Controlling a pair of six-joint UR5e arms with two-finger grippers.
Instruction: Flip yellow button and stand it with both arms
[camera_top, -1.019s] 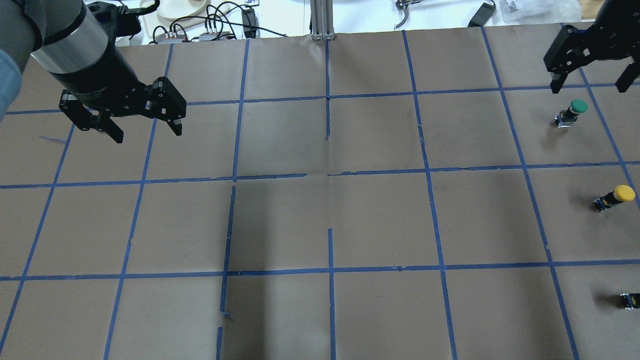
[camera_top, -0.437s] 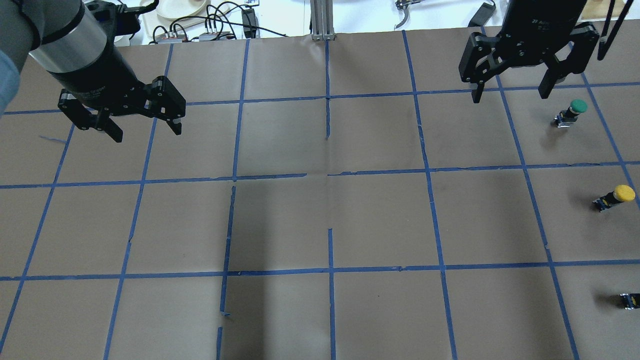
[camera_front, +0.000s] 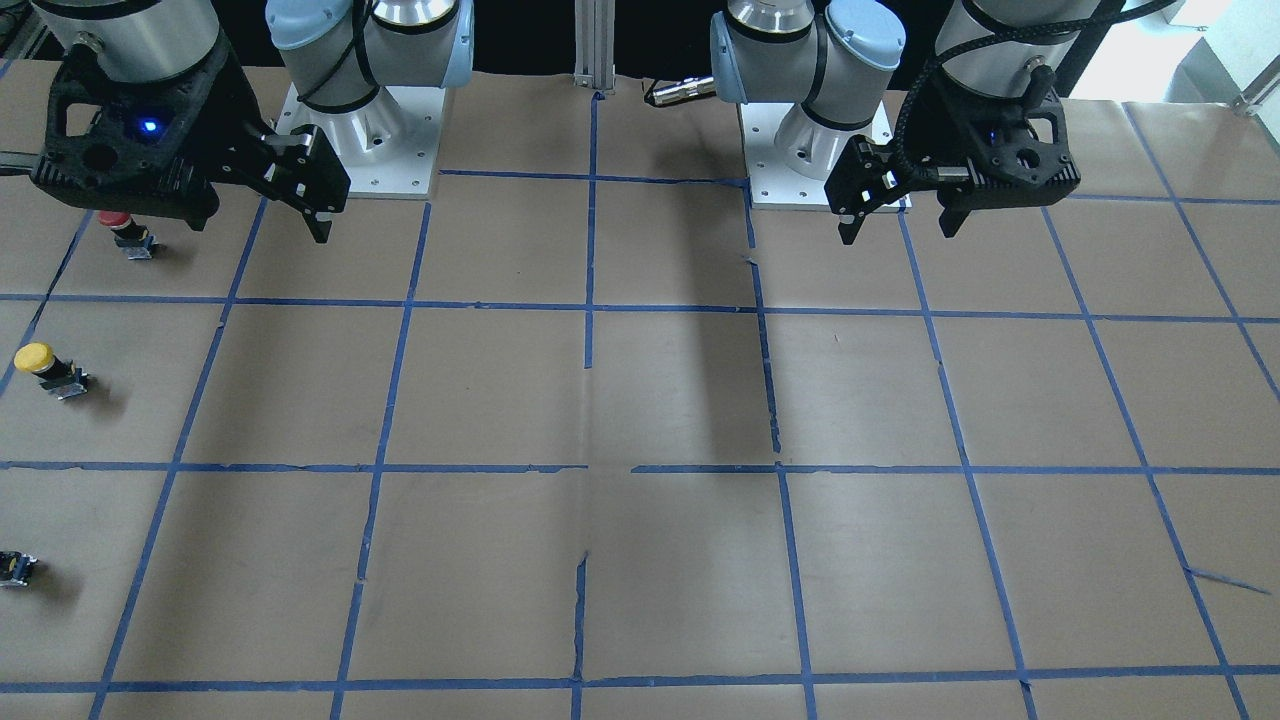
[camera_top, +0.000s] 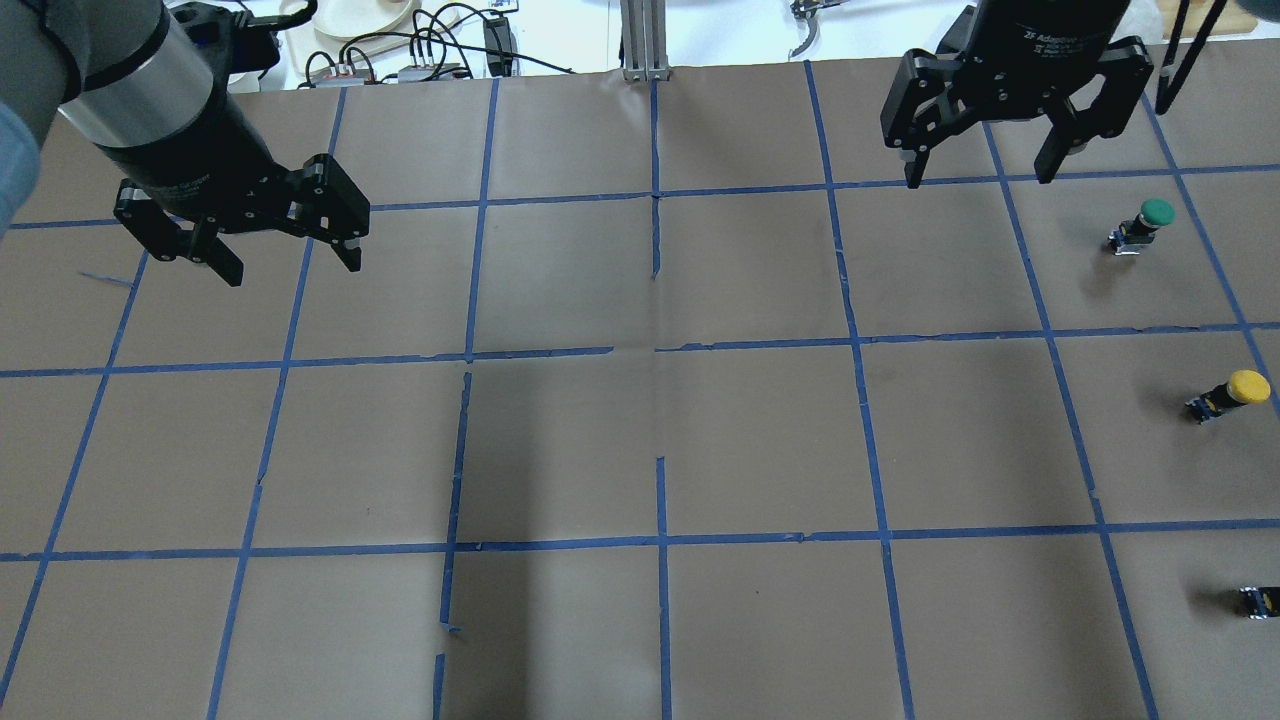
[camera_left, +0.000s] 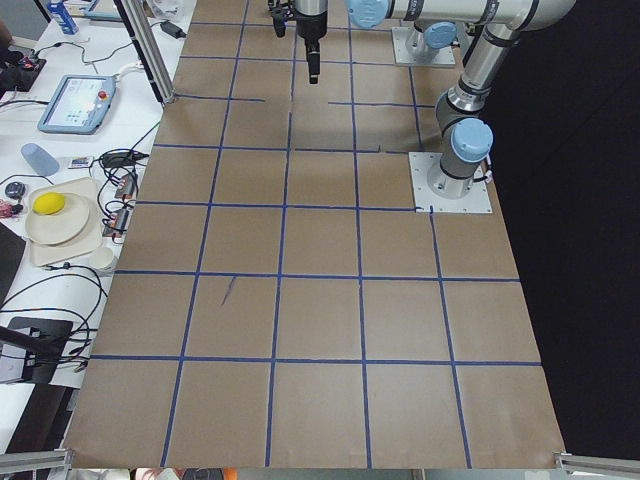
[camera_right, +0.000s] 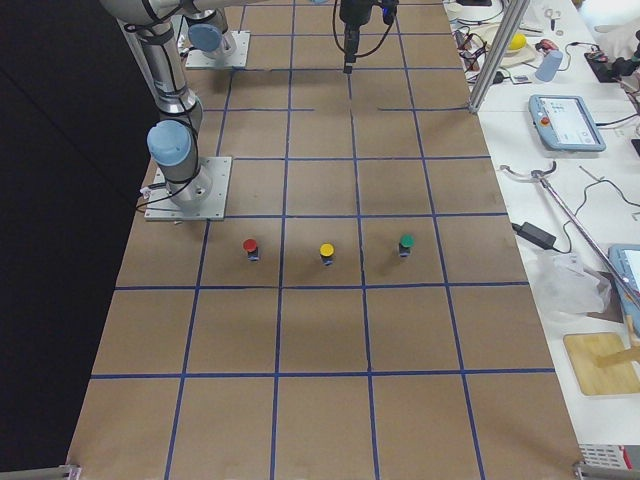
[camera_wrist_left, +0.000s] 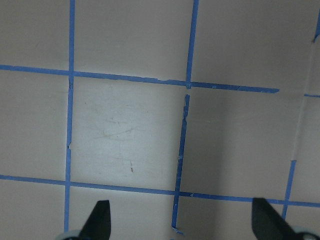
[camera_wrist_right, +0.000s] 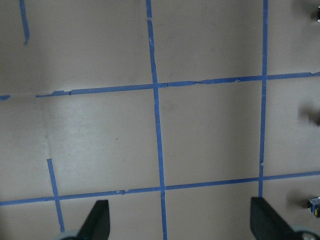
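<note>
The yellow button (camera_top: 1235, 392) stands with its cap up on the brown paper table at the far right of the overhead view. It also shows in the front view (camera_front: 45, 367) and in the right side view (camera_right: 326, 252). My right gripper (camera_top: 980, 178) is open and empty, raised above the table, well beyond and to the left of the button. In the front view the right gripper (camera_front: 260, 225) hangs near the red button. My left gripper (camera_top: 295, 268) is open and empty, far off on the left side; it also shows in the front view (camera_front: 897, 232). The left wrist view shows only paper and tape; the right one also shows the edges of the buttons.
A green-capped button (camera_top: 1145, 225) and a red-capped button (camera_front: 125, 230) stand in a row with the yellow one, one on each side. Blue tape marks a grid on the paper. Cables and plates (camera_top: 360, 30) lie beyond the far edge. The arm bases (camera_front: 360, 150) are bolted at the back.
My right gripper has moved left in the overhead view, from above the green button to over the square beside it. The left gripper and the buttons have stayed in place.
</note>
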